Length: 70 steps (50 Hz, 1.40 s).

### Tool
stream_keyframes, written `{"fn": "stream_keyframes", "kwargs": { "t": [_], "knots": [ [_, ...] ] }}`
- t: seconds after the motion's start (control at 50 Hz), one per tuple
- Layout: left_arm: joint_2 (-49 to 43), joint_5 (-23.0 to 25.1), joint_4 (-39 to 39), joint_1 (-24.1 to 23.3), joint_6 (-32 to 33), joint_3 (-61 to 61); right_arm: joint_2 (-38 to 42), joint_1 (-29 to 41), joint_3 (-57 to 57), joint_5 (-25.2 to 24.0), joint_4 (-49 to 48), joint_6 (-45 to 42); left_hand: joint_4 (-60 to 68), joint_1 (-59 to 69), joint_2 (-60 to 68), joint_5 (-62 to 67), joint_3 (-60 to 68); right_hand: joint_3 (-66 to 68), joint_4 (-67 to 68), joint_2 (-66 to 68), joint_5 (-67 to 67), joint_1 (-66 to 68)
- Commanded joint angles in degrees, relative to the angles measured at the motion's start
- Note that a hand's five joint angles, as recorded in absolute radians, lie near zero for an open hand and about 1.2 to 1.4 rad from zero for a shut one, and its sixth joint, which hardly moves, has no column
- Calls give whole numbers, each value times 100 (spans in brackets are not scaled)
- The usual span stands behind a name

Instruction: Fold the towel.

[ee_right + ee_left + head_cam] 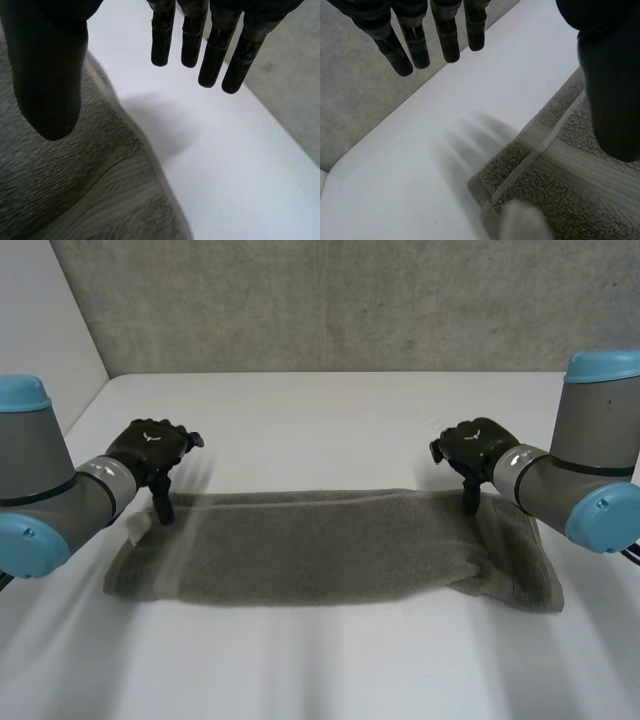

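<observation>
Both hands read spread and empty from here: left hand over the towel's far-left corner, right hand over its far-right; thumb contact I cannot make out.

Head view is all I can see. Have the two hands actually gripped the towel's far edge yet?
Observer: Not the left hand. In its wrist view the fingers hang straight over bare table, just past the towel.
Operator: And its thumb?
Observer: It hangs over the towel, apart from the fingers, with no cloth between them.
Operator: What about the right one?
Observer: The same. The right hand is open, fingers over the table and thumb over the towel.
</observation>
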Motion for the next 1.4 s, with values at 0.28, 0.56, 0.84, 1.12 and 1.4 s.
{"fn": "stream_keyframes", "kwargs": {
  "t": [0.28, 0.56, 0.84, 1.12, 1.4],
  "knots": [
    [1817, 288, 889, 84, -1, -2243, -2732, -192, 3662, 333, -786, 93, -400, -444, -404, -1242, -343, 18, 32, 2, 216, -16],
    [1862, 323, 1312, 146, -27, -2711, -2741, -799, 5300, 421, -2177, -13, -383, -427, -387, -1225, -327, 456, 470, 439, 653, 421],
    [1862, 323, 1321, 146, -44, -2720, -2214, -825, 5195, 456, -2317, -48, -383, -427, -387, -1225, -327, 4024, 4038, 4007, 4222, 3990],
    [1897, 315, 1321, 137, -71, -2728, -2847, -1915, 4887, 623, -2484, -980, -400, -444, -404, -1242, -343, 5597, 5611, 5580, 5795, 5563],
    [2029, 306, 1312, 163, -88, -2728, -2776, -2366, 3438, 632, -1994, -2149, -451, -494, -455, -1292, -394, 5597, 5611, 5580, 5795, 5563]
  ]
}}
